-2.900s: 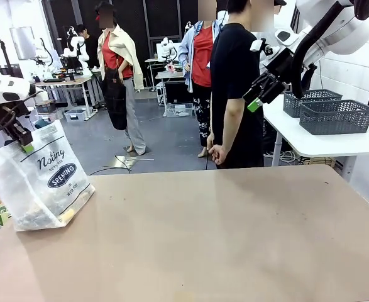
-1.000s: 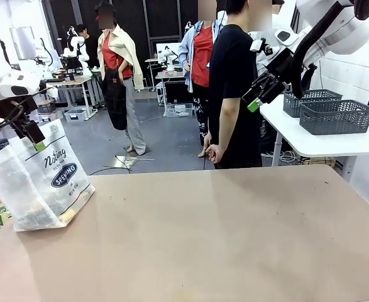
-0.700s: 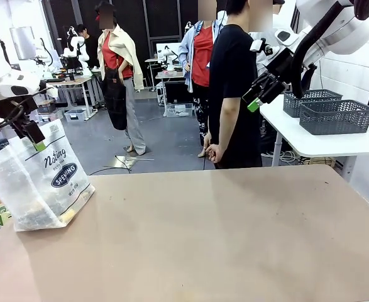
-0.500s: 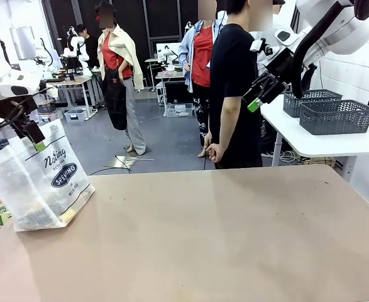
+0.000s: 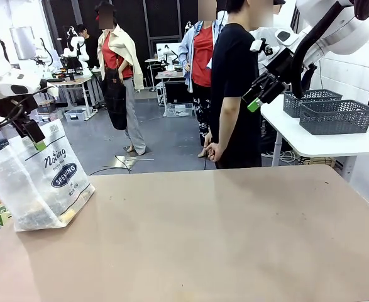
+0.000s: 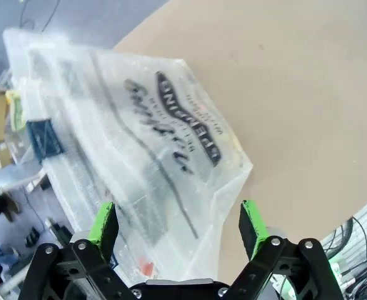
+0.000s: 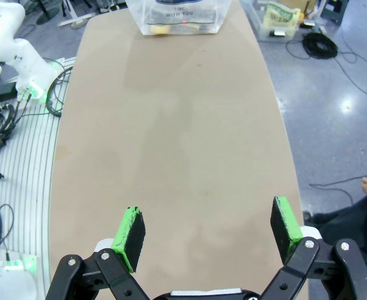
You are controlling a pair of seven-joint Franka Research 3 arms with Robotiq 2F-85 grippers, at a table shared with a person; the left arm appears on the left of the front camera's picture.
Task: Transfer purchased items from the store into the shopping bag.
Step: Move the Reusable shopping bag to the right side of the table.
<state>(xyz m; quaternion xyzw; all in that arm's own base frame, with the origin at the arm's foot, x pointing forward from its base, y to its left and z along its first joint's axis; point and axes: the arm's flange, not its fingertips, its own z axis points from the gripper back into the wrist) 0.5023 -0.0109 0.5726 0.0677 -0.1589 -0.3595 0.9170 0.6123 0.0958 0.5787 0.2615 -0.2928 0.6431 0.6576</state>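
The shopping bag (image 5: 43,182), translucent white with black script and a dark oval logo, stands at the table's left edge. It appears again in the left wrist view (image 6: 152,144) and the right wrist view (image 7: 178,12). Purchased items lie dimly inside it: a yellowish pack (image 5: 68,216) at its bottom and a small red piece (image 7: 184,21). My left gripper (image 5: 33,138) hovers open at the bag's top edge, its jaws wide over the plastic (image 6: 177,225). My right gripper (image 5: 258,94) hangs open and empty, high at the far right above the table (image 7: 208,234). Two dark grey lattice baskets (image 5: 335,116) stand off the table; I cannot tell which is the store.
The brown table (image 5: 222,233) stretches bare from the bag to the right edge. A person in a black shirt (image 5: 234,94) stands at the far side with hands clasped behind the back (image 5: 214,151). The baskets rest on a white side table (image 5: 316,145) at the right.
Compared with about three seconds ago, my left gripper sits slightly further right at the bag's top, and the bag stands a little taller. Over the last second little has visibly moved, but my left gripper is now in motion.
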